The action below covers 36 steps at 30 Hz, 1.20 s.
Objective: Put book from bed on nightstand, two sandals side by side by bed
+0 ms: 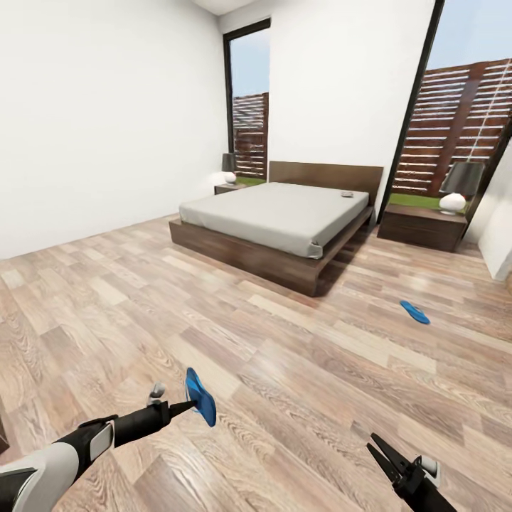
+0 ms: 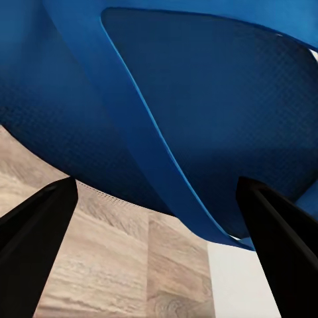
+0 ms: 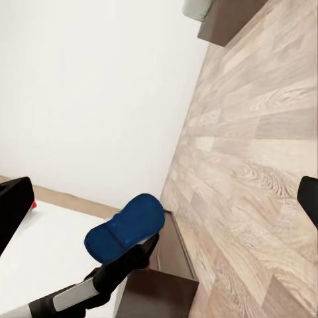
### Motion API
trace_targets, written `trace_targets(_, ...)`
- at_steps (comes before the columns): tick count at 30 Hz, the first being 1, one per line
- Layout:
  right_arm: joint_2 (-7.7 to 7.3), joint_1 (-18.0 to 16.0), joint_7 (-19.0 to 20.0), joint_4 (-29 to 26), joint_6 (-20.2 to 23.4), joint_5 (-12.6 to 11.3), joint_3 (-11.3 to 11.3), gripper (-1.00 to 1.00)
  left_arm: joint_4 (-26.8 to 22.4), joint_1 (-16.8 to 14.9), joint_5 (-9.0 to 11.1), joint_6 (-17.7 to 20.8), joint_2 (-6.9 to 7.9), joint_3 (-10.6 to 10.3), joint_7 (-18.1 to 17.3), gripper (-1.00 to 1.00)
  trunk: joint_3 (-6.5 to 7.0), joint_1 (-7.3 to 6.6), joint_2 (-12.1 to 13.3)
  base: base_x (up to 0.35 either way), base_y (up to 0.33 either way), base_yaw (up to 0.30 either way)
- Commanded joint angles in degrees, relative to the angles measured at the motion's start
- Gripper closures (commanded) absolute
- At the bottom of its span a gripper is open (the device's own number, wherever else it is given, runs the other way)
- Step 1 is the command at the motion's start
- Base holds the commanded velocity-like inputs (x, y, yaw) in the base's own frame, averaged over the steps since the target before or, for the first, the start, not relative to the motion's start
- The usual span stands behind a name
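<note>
The bedroom has white walls, a grey-brown plank floor [image 1: 284,370] and two tall black-framed windows onto a slatted fence. The bed [image 1: 274,217] is low, with a light-grey mattress on a dark wooden frame. The book [image 1: 347,193] lies flat on the mattress near the headboard. A dark nightstand [image 1: 421,226] with a lamp stands at each side. One blue sandal [image 1: 414,312] lies on the floor, well apart from the bed; the other sandal [image 1: 200,396] is held on edge above the floor

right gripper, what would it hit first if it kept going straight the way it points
Likely the left arm's held sandal, which sits ahead of the open right gripper in the right wrist view. Depth is unclear; if it passes that, the wall behind.
</note>
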Motion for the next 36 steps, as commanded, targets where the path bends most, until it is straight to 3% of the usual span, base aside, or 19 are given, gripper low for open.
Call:
trace_targets(1, -0.01, 0.0, 0.1, 0.0, 0.5, -0.4, 0.0, -1.00, 0.0, 0.0, -0.2, 0.6, 0.02, 0.6, -0.2, 1.00, -0.05, 0.01, 0.0, 0.196, -0.120, -0.218)
trace_targets(15, -0.01, 0.0, 0.1, 0.0, 0.5, -0.4, 0.0, -1.00, 0.0, 0.0, -0.2, 0.6, 0.02, 0.6, -0.2, 1.00, -0.05, 0.01, 0.0, 0.196, -0.120, -0.203)
trace_targets(28, 0.05, 0.0, 0.2, 0.1, 0.3, -0.5, 0.0, -1.00, 0.0, 0.0, -0.2, 0.6, 0.02, 0.6, -0.2, 1.00, -0.05, 0.01, 0.0, 0.195, -0.120, -0.038)
trace_targets(36, 0.08, -0.1, 0.0, 0.1, 0.2, -0.5, 0.0, -1.00, 0.0, 0.0, -0.2, 0.6, 0.02, 0.6, -0.2, 1.00, -0.05, 0.01, 0.0, 0.193, -0.120, -0.201)
